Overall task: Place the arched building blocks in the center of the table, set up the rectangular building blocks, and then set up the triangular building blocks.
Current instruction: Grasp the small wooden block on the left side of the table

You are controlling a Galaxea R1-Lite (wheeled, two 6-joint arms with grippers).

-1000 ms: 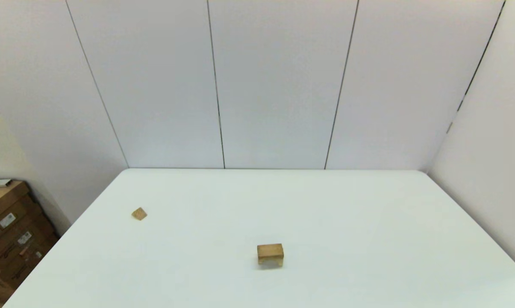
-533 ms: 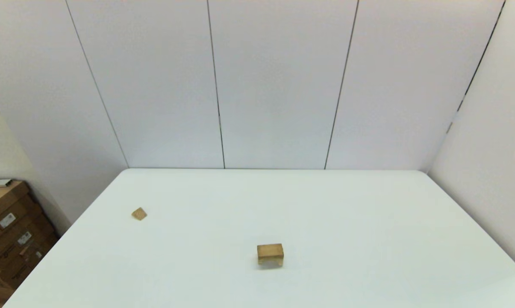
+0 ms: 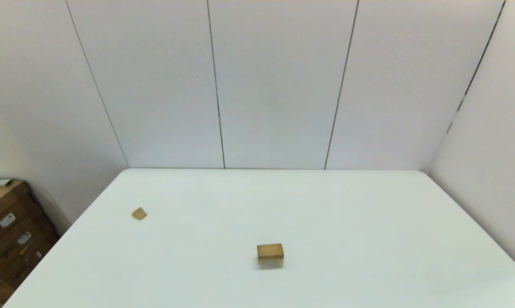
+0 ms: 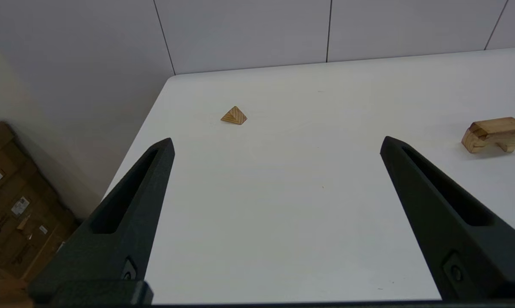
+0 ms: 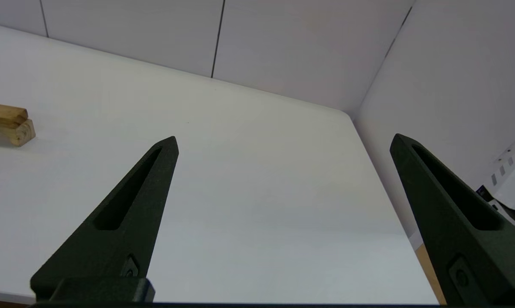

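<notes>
With both grippers' fingers spread wide and empty, you'd likely take the light, rigid wedge [image 3: 139,213] near the bench's [image 3: 368,222] left edge low across its flat sides.

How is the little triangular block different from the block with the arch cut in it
The triangular block is smaller and peaks to a point; the arched block is chunkier, flat-topped, with a notch underneath. The triangular block sits near the table's left edge, the arched block near its middle. Both are wooden, ungripped.

Brown cardboard boxes [image 3: 9,239] with white stickers sit stacked on the floor beside a plain white wall [image 3: 274,85].
</notes>
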